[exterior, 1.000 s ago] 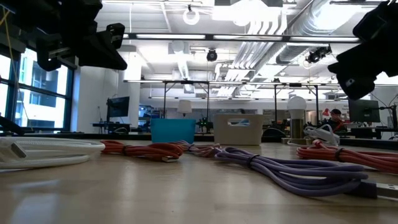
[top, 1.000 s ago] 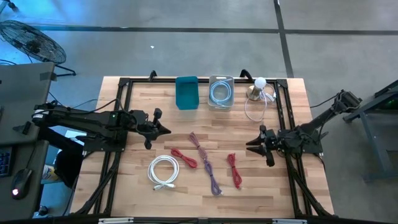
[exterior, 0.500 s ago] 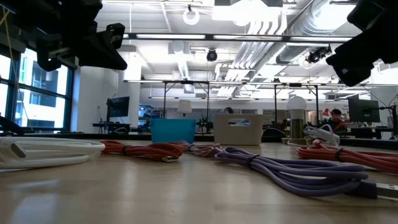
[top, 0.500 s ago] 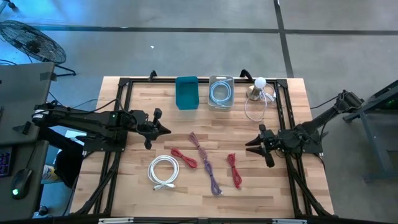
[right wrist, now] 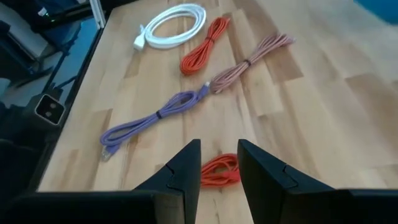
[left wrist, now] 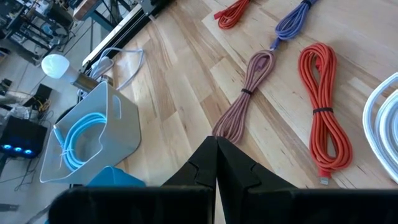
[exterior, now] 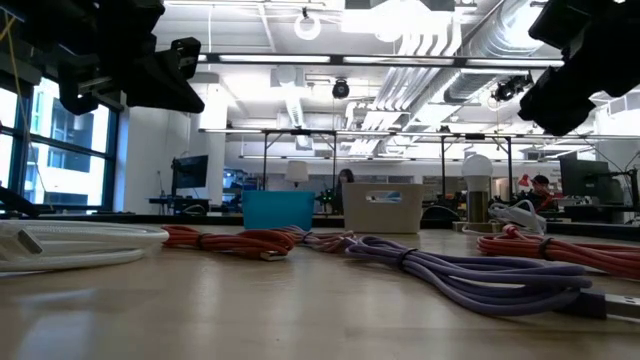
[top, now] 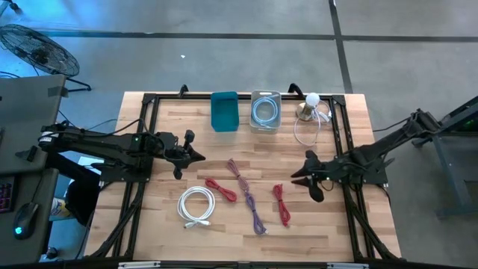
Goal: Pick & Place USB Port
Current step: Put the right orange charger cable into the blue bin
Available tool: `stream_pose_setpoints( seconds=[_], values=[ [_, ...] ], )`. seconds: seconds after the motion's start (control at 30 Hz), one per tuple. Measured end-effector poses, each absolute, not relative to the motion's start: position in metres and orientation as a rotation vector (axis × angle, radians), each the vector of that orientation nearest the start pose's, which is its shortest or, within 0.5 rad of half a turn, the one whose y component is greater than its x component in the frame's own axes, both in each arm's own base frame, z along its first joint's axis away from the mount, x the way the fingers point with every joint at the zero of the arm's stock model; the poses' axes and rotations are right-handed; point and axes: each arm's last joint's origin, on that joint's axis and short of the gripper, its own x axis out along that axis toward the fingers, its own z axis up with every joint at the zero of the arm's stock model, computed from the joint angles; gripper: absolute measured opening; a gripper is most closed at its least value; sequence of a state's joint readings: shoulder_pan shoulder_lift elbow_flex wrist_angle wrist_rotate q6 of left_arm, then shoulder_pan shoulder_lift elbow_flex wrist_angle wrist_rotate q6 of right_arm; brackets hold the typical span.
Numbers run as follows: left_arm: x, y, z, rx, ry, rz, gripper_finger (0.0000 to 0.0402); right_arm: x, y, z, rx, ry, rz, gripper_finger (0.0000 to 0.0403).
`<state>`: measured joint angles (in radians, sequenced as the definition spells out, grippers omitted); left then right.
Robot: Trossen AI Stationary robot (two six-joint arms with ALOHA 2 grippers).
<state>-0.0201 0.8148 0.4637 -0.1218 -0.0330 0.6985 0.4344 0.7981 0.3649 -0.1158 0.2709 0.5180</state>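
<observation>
Several bundled USB cables lie flat on the wooden table: a white coil (top: 196, 205), a red one (top: 221, 189), a pink one (top: 237, 170), a purple one (top: 254, 211) and a second red one (top: 281, 204). My right gripper (top: 294, 177) hangs open above the table, just right of that second red cable (right wrist: 219, 172), which shows between its fingers in the right wrist view, and touches nothing. My left gripper (top: 200, 155) waits shut above the table's left half, holding nothing.
At the far edge stand a teal bin (top: 224, 110) and a grey bin (top: 264, 101) holding a light-blue cable. Right of them is a small lamp (top: 311, 103) with a loose white cord. A black frame (top: 149, 134) runs along the table's sides.
My right gripper has moved a little toward the table's left, toward the cables, tipping up from a steeper downward slant. Its fingers have kept the same gap. The cables have not moved.
</observation>
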Motion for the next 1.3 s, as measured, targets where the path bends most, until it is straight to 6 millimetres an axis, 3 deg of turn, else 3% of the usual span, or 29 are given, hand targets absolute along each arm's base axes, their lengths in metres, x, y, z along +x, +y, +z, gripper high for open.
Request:
stream_pose_setpoints(
  seconds=[0.87, 1.3],
  values=[
    [0.176, -0.003, 0.224, 0.697, 0.458, -0.152, 0.0001, 0.173, 0.068, 0.168, 0.344, 0.683, -0.046, 0.0100],
    [0.176, -0.003, 0.224, 0.696, 0.458, -0.152, 0.0001, 0.178, 0.071, 0.170, 0.391, 0.656, -0.002, 0.0179]
  ],
)
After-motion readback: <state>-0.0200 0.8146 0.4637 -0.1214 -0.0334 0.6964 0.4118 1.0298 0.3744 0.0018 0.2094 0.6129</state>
